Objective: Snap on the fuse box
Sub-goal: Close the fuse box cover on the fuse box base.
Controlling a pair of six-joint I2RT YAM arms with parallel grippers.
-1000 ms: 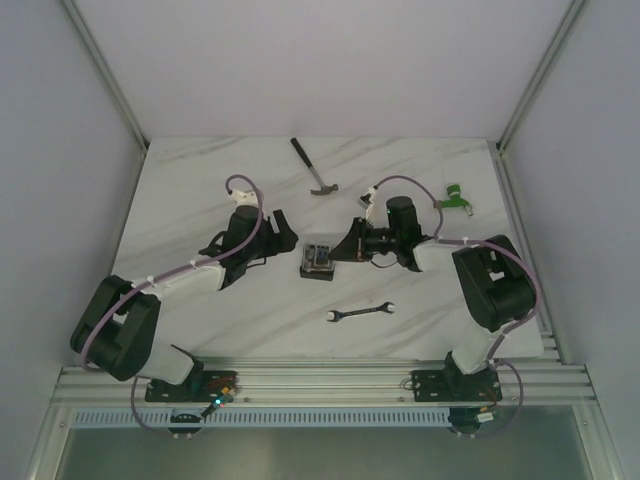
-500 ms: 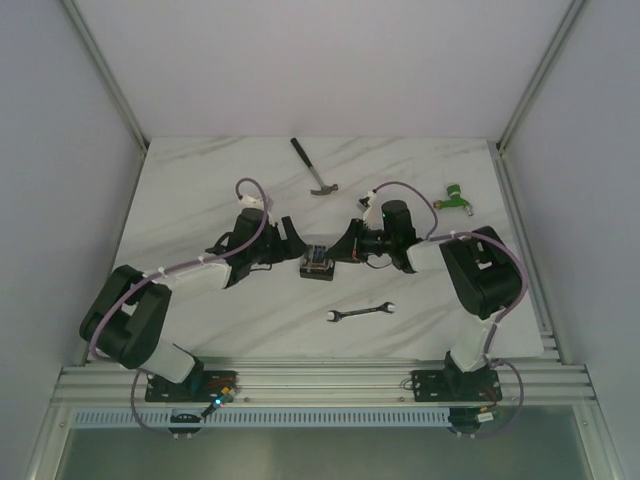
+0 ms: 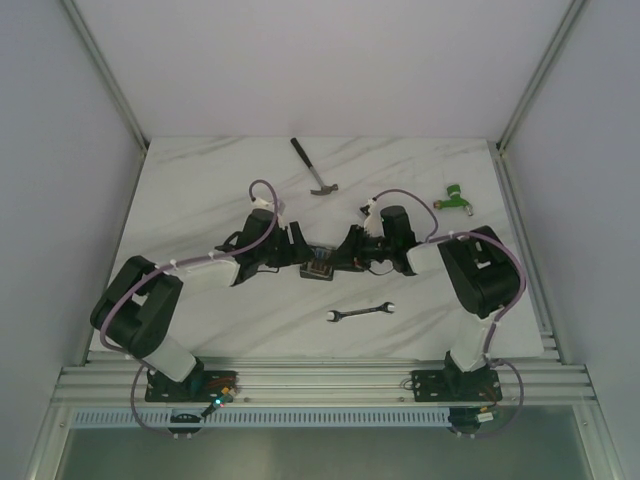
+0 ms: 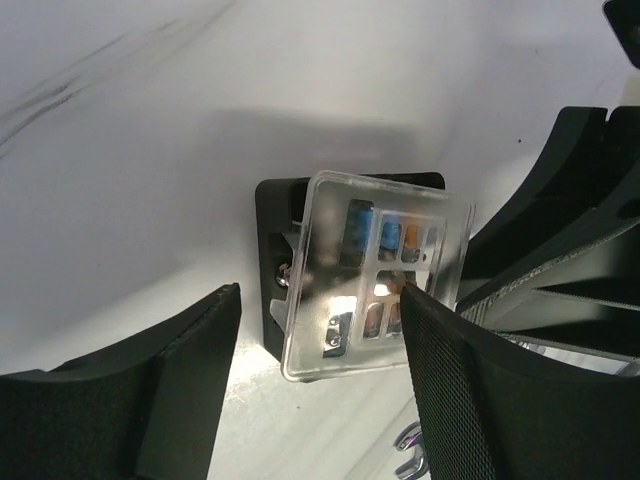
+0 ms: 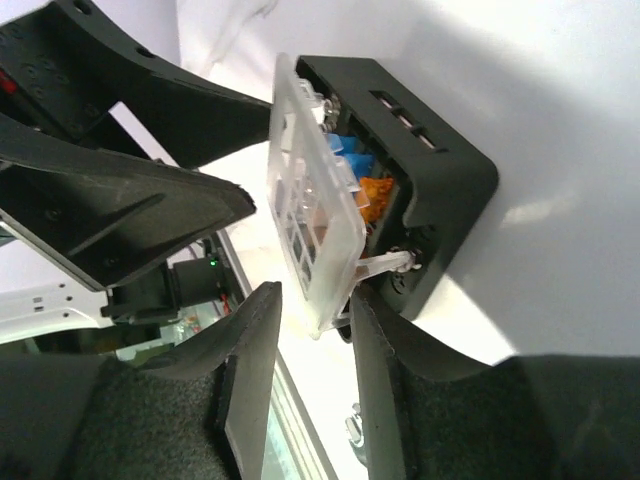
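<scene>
Flanking the fuse box (image 4: 275,215) (lid (image 4: 375,270) ajar): left pincer (image 4: 320,300), right pincer (image 5: 315,300), parted.

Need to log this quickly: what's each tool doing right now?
Left tool: open, straddling the fuse box.
Right tool: slightly open, clear lid edge between its fingers.

We read the fuse box (image 5: 440,170) body as matt black moulded plastic. Its lid (image 5: 300,210) is clear glossy plastic and catches glare. The fuses (image 5: 365,190) inside look like translucent orange and blue plastic. Table (image 3: 200,180): smooth white marble-look surface with a slight sheen. Pads (image 4: 450,390) of the left gripper (image 4: 318,300): matt black with a fine grid texture. Wrench (image 3: 361,312) looks like bright bare metal.
</scene>
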